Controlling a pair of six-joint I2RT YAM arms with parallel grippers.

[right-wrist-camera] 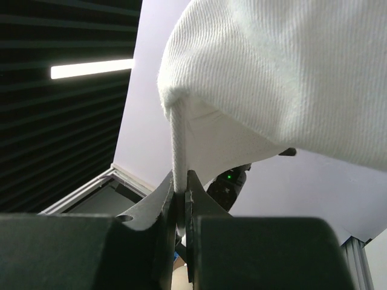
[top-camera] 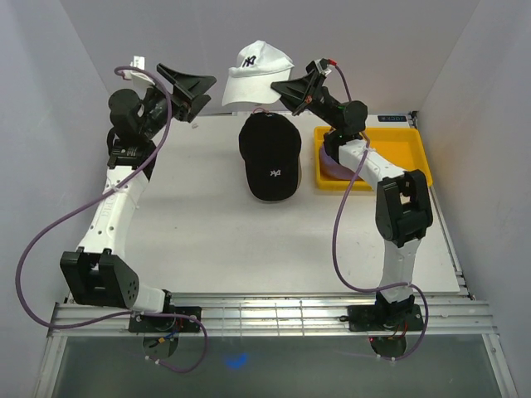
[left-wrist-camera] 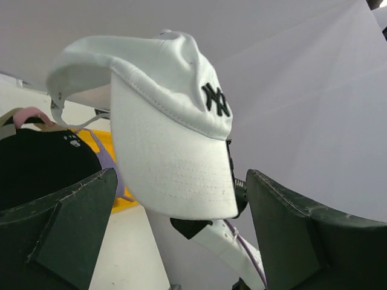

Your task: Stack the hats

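Top external: purple hat (top-camera: 330,162) in yellow tray (top-camera: 400,149).

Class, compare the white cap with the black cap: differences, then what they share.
The white cap hangs in the air, pinched by the right gripper; the black cap lies on the table, ungripped. The white cap's logo is dark; the black cap's is white. Both are brimmed baseball caps.

hats: 4 – one white hat (top-camera: 257,66), one black hat (top-camera: 270,157), one purple hat (top-camera: 330,162), one pink hat (left-wrist-camera: 27,115) (sliver only) | yellow tray (top-camera: 402,149): 1 | end effectors: 2 – left end effector (top-camera: 207,89), right end effector (top-camera: 276,85) | table (top-camera: 191,232): 1
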